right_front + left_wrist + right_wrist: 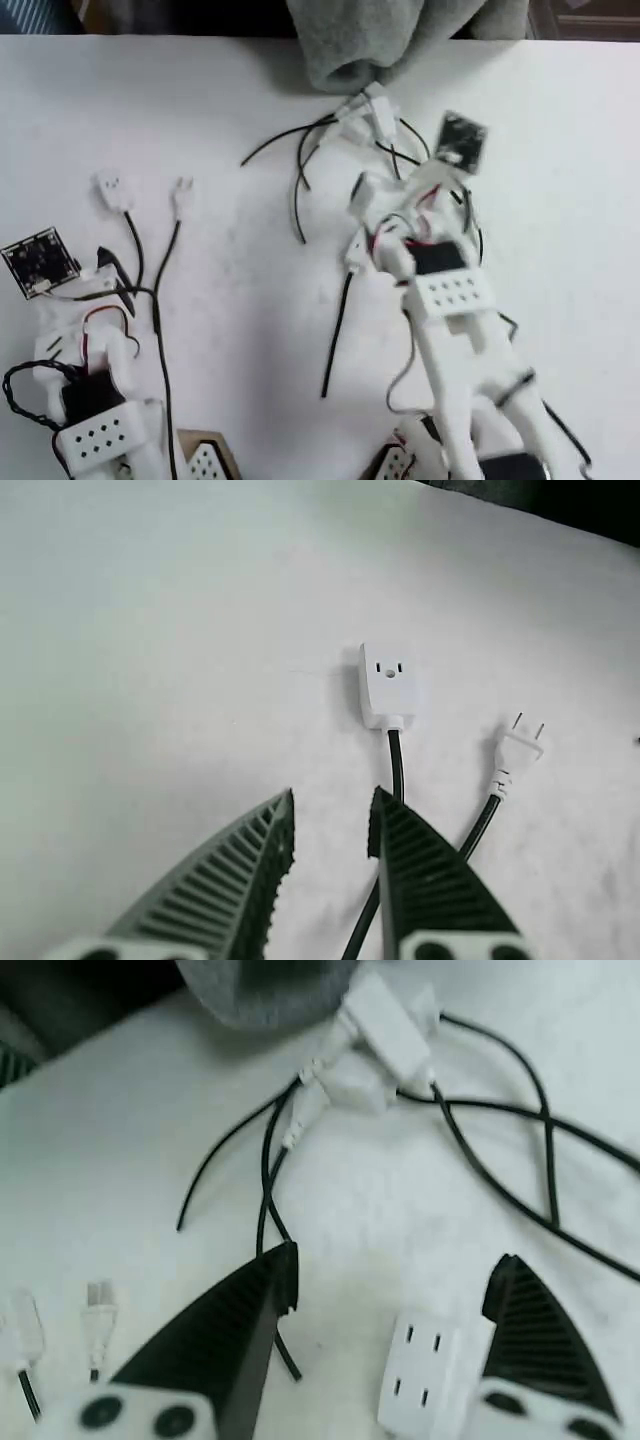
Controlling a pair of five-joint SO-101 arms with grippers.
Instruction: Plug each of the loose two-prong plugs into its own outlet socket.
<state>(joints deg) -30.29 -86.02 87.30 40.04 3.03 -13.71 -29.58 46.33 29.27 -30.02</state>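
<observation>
A white single outlet socket [387, 683] on a black cord lies face up beyond my left gripper [332, 825]. A loose two-prong plug [521, 744] lies beside it, unplugged. From above, the socket [112, 190] and plug [183, 190] sit at the table's left, with the left gripper [112, 270] short of them. Its fingers stand slightly apart, with nothing between them. My right gripper [398, 1270] is wide open over a white multi-slot outlet block [425, 1375], which lies close to one finger. A cluster of white plugs and sockets [375, 1040] lies farther off.
Black cords [300, 190] loop across the table's middle, from the cluster [365, 112] near the back. A grey cloth [350, 40] hangs over the far edge. The white multi-slot outlet block on a black cord lies beside the right arm.
</observation>
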